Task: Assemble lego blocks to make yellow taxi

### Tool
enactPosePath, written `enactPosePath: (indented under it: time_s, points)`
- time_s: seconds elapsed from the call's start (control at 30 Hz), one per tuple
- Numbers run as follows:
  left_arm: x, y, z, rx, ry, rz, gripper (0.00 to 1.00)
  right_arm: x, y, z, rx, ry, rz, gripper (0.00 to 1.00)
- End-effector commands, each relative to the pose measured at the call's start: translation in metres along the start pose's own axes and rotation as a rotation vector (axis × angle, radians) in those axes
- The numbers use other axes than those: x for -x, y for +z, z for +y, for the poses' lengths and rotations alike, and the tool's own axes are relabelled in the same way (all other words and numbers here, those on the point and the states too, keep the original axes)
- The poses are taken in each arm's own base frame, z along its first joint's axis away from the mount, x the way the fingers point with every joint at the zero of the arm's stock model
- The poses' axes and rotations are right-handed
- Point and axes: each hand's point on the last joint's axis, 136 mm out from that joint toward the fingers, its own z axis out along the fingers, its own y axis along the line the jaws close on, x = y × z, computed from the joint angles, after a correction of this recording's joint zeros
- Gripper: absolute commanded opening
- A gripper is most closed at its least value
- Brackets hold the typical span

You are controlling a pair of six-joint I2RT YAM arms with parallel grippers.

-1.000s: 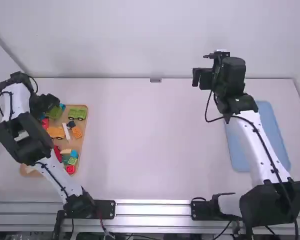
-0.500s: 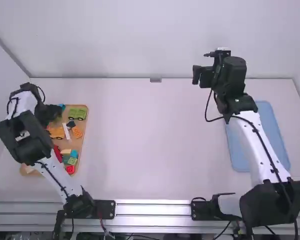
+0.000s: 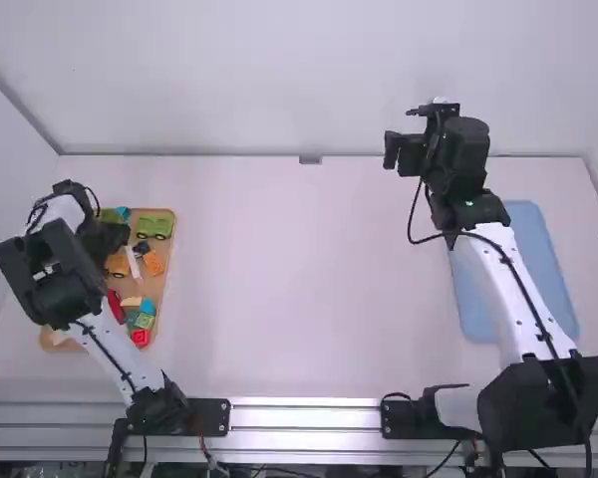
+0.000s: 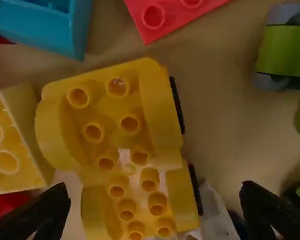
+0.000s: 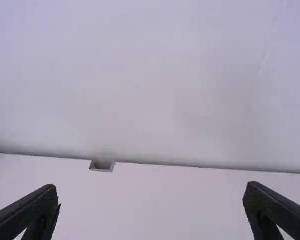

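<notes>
Left gripper (image 4: 155,192) is wide open, empty, above yellow wheeled Lego base (image 4: 160,117) on tray (image 4: 217,120). Probably light, stiff, slightly slick; best pinched across its raised sides. Right gripper (image 5: 150,190): wide open, empty.

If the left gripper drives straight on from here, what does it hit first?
Most likely the yellow car base, seen ahead of the left gripper between its open fingers; how far off is unclear.
</notes>
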Motion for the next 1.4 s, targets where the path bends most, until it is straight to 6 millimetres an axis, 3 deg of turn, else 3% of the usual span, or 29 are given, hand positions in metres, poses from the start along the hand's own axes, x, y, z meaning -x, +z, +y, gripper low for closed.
enactPosePath:
  time_s: [0.0, 0.37, 0.63, 0.8, 0.93, 1.1, 1.17, 1.23, 1.33, 1.37]
  points:
    - [-0.005, 0.012, 0.008, 0.029, -0.020, 0.017, 0.88, -0.005, 0.003, 0.002, 0.004, -0.003, 0.011, 0.98]
    - [-0.007, 0.028, 0.008, 0.009, -0.043, -0.002, 0.84, -0.005, 0.003, 0.001, 0.000, -0.001, 0.011, 0.98]
    - [-0.006, 0.027, 0.007, 0.006, -0.036, -0.004, 0.66, -0.005, 0.003, 0.001, 0.001, -0.001, 0.011, 0.98]
    - [-0.007, 0.024, 0.008, 0.013, -0.040, 0.002, 0.61, -0.005, 0.003, 0.000, 0.000, -0.001, 0.011, 0.98]
    - [-0.002, 0.004, 0.006, 0.030, -0.041, 0.016, 0.60, -0.006, 0.003, 0.000, 0.000, -0.001, 0.011, 0.98]
    - [0.009, -0.049, -0.009, 0.027, 0.049, 0.017, 0.59, -0.007, 0.003, 0.001, 0.000, -0.001, 0.018, 0.98]
    - [0.009, -0.057, -0.012, 0.025, 0.079, 0.015, 0.59, -0.008, 0.003, 0.000, 0.000, -0.001, 0.020, 0.98]
    - [0.002, -0.082, -0.031, 0.005, 0.217, 0.001, 0.59, -0.009, 0.003, 0.000, 0.000, -0.001, 0.028, 0.98]
    - [-0.009, -0.095, -0.046, -0.013, 0.324, -0.016, 0.59, -0.010, 0.003, 0.000, 0.000, -0.001, 0.030, 0.98]
    - [-0.022, -0.102, -0.059, -0.031, 0.405, -0.030, 0.57, -0.010, 0.003, 0.000, 0.000, 0.000, 0.031, 0.98]
